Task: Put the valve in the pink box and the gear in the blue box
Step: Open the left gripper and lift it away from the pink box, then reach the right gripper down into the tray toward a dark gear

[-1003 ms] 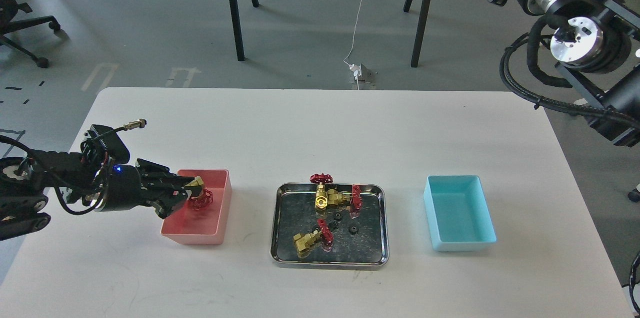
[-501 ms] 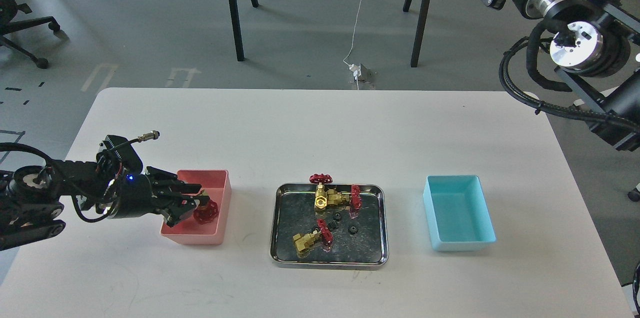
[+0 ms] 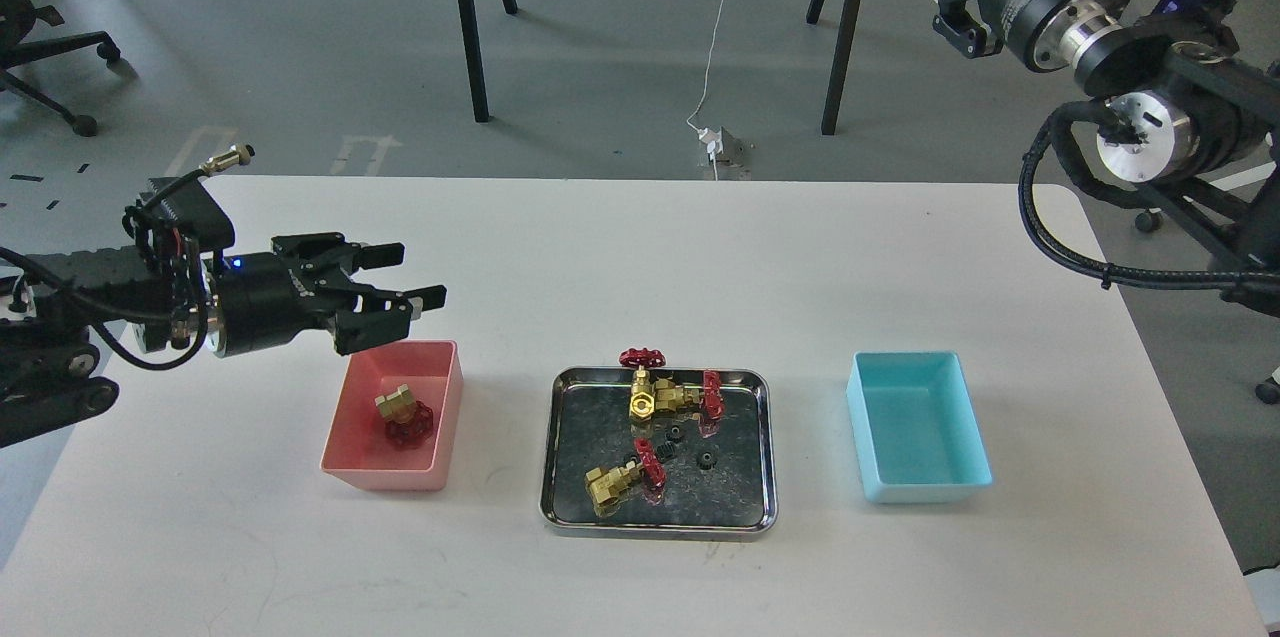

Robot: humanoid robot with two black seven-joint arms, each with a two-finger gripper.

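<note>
A brass valve (image 3: 401, 412) with a dark-red handwheel lies inside the pink box (image 3: 440, 417) at left of the table. My left gripper (image 3: 405, 277) is open and empty, raised above the box's far edge. Three more valves (image 3: 660, 397) and several tiny black gears (image 3: 705, 460) lie in the steel tray (image 3: 765, 437) at the centre. The blue box (image 3: 915, 427) stands empty at right. My right gripper (image 3: 955, 2) is high at the upper right, far from the table; its fingers look spread apart.
The white table (image 3: 640, 257) carries only the two boxes and the tray. Chair and stand legs (image 3: 470, 17) and cables are on the floor behind the table. My right arm's thick joints (image 3: 1150, 107) hang over the table's right rear corner.
My left gripper has opened, let go of the valve into the pink box, and lifted up and back out of it. My right arm has shifted slightly to the left.
</note>
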